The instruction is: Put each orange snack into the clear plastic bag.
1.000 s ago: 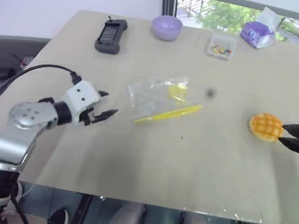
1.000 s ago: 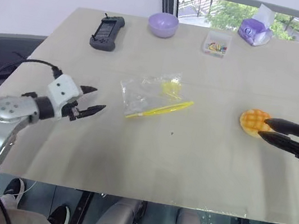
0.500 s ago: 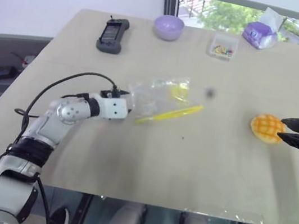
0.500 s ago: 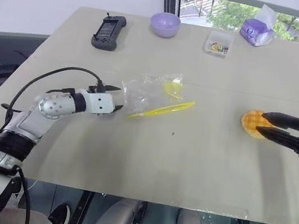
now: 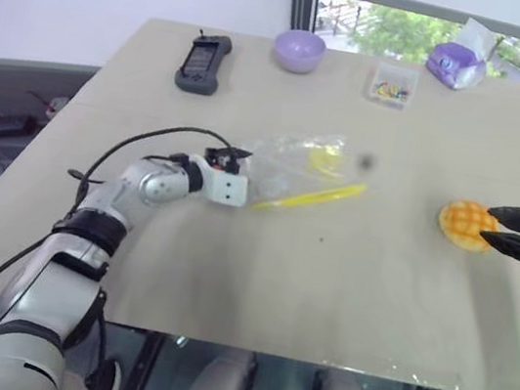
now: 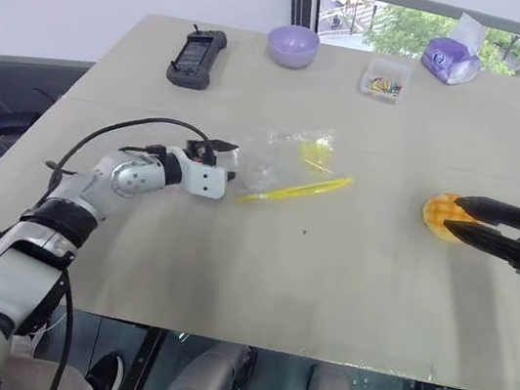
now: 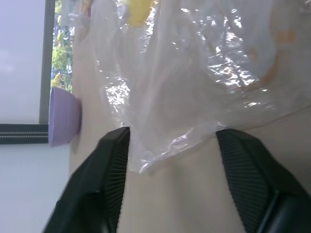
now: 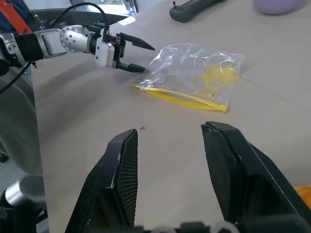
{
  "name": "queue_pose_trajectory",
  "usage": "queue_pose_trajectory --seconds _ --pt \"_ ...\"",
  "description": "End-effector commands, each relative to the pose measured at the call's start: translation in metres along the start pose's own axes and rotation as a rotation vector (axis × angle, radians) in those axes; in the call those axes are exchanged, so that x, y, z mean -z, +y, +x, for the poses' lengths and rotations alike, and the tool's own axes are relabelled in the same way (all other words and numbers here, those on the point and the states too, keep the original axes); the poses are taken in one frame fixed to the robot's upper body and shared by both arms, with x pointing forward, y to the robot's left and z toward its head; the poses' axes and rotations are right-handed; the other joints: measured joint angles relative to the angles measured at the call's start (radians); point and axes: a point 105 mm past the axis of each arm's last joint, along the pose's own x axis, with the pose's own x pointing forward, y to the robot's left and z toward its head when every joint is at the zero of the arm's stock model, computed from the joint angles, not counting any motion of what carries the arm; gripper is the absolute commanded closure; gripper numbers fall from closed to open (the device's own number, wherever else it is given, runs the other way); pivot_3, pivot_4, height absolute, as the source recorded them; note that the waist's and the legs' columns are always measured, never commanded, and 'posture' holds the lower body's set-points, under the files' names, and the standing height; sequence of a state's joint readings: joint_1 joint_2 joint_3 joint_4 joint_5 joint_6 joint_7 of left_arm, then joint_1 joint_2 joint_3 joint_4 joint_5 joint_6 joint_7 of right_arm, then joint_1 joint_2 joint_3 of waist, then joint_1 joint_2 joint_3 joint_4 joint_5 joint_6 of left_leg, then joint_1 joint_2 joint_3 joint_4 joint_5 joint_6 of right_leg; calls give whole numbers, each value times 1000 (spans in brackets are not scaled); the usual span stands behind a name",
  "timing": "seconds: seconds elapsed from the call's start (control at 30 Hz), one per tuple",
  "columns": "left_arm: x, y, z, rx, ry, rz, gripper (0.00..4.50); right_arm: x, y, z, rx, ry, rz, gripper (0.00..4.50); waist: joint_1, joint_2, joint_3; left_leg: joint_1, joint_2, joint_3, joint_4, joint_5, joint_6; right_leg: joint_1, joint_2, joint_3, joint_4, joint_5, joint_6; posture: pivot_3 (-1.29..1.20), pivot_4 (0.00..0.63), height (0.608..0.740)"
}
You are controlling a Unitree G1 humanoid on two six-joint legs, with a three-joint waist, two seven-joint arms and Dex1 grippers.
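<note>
The clear plastic bag (image 5: pixel 296 164) lies flat at mid-table, its yellow seal strip (image 5: pixel 311 198) along the near edge and some yellow bits inside. My left gripper (image 7: pixel 171 138) is open at the bag's left corner, one finger on each side of the crinkled plastic. From the right wrist view I see its fingers (image 8: pixel 141 44) spread apart. The orange snack (image 5: pixel 463 222), a domed bun with a grid pattern, sits on the table at the right. My right gripper (image 5: pixel 488 224) is open, its tips at the bun's right edge; I cannot tell whether they touch it.
Along the table's far side stand a black handheld device (image 5: pixel 205 51), a purple bowl (image 5: pixel 298 51), a small clear box of coloured bits (image 5: pixel 394 83) and a purple tissue pack (image 5: pixel 452 62). A black cable (image 5: pixel 140 141) loops above my left forearm.
My left arm has stretched out to the right across the table, its wrist rolling, and its gripper has reached the bag's left corner. The right gripper and bun have stayed put.
</note>
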State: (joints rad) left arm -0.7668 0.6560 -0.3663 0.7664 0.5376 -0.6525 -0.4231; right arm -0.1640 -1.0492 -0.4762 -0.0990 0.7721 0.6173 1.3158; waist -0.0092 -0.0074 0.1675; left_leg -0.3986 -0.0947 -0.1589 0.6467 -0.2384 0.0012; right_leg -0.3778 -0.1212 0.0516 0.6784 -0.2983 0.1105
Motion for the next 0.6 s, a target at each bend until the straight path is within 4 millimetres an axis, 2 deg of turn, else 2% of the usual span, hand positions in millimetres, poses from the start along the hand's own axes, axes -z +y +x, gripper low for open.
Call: queue_pose_trajectory --seconds 0.03,0.1,0.13,0.4,0.6 --pt "-7 -22 9 82 -26 -38 3283 -8 3 -1 5 -19 -48 2236 1 0 0 0 0 0 0 0 0 0 0 0 0 0 0 0 150 740" --pt "-8 -24 11 88 -26 -55 4213 -8 3 -1 5 -19 -49 2236 1 1 -1 0 0 -1 0 0 0 0 0 -1 0 0 0 0 150 740" --pt "-8 -24 12 90 -27 -61 4454 -8 3 -1 7 -19 -50 2236 1 1 -2 0 0 -1 0 0 0 0 -1 -1 0 0 0 0 150 740" --pt "-14 -17 14 36 -53 -73 4454 -7 1 0 15 -19 -53 2236 0 2 -3 0 -3 -2 1 0 0 1 -1 -1 0 0 0 0 150 740" --pt "-32 8 11 -133 -145 -208 4454 -7 0 4 17 -22 -61 2236 -1 2 -3 -1 -3 -7 1 0 0 1 -2 -1 0 0 0 0 150 740"
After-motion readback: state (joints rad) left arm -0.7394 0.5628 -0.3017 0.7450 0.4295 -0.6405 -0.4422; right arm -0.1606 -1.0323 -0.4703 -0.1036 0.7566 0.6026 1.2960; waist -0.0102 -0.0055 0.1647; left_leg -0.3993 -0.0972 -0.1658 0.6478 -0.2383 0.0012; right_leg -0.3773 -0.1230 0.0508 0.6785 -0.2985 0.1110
